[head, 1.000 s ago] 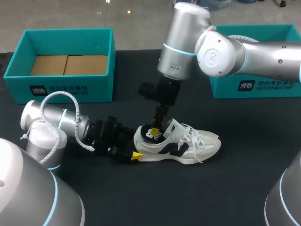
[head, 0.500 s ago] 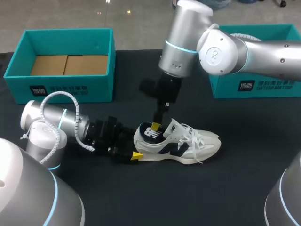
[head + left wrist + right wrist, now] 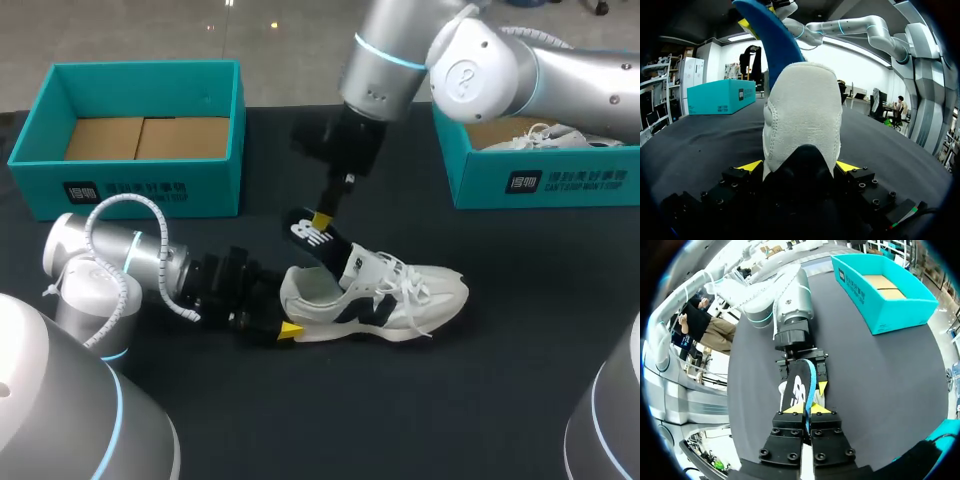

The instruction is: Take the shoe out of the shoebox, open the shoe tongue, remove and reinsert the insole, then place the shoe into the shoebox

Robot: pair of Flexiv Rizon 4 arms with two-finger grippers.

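A white and navy shoe lies on its sole on the black table, toe pointing right. My left gripper lies flat behind it, shut on the heel, with one yellow fingertip on each side. My right gripper hangs above the shoe's opening, shut on the heel end of the insole. The insole is black on top with a white logo and blue underneath. It slants up out of the shoe, its front end still inside. In the right wrist view the insole runs ahead from the right gripper.
An open teal shoebox with a cardboard floor stands at the back left. A second teal box at the back right holds another white shoe. My right arm crosses above that box.
My right gripper shut on the insole inside the shoe, then rose and moved back-left, drawing the insole partway out. The left arm has kept still on the heel.
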